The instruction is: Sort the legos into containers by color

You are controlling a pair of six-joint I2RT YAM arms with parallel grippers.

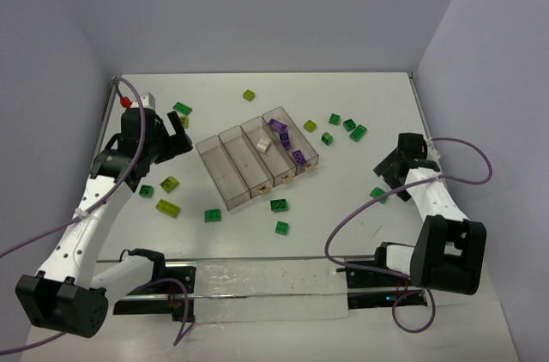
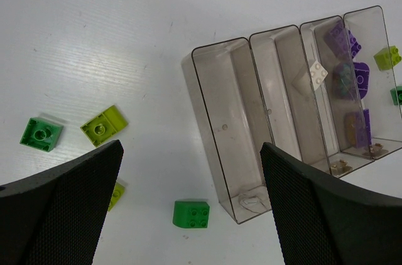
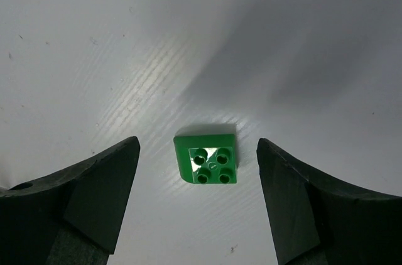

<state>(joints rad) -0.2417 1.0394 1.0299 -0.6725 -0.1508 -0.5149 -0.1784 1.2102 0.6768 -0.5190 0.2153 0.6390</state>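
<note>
The clear smoky tray (image 1: pixel 225 175) lies slanted mid-table. Its two left compartments are empty, the third holds a white brick (image 1: pixel 263 145), and the fourth holds purple bricks (image 1: pixel 285 137). Green and yellow-green legos lie scattered around it. My left gripper (image 1: pixel 178 132) is open and empty, left of the tray. In the left wrist view (image 2: pixel 190 152) a green brick (image 2: pixel 191 214) lies between the fingers, beside the tray (image 2: pixel 207 114). My right gripper (image 1: pixel 386 166) is open above a dark green brick (image 1: pixel 377 194). In the right wrist view (image 3: pixel 198 146) that brick (image 3: pixel 206 159) lies on the table between the fingers, untouched.
Green bricks (image 1: pixel 349 128) cluster right of the tray, with a yellow-green one (image 1: pixel 310 125). More lie front left (image 1: pixel 168 208) and in front of the tray (image 1: pixel 279 205). One yellow-green brick (image 1: pixel 249 95) lies at the back. Walls close in the table on three sides.
</note>
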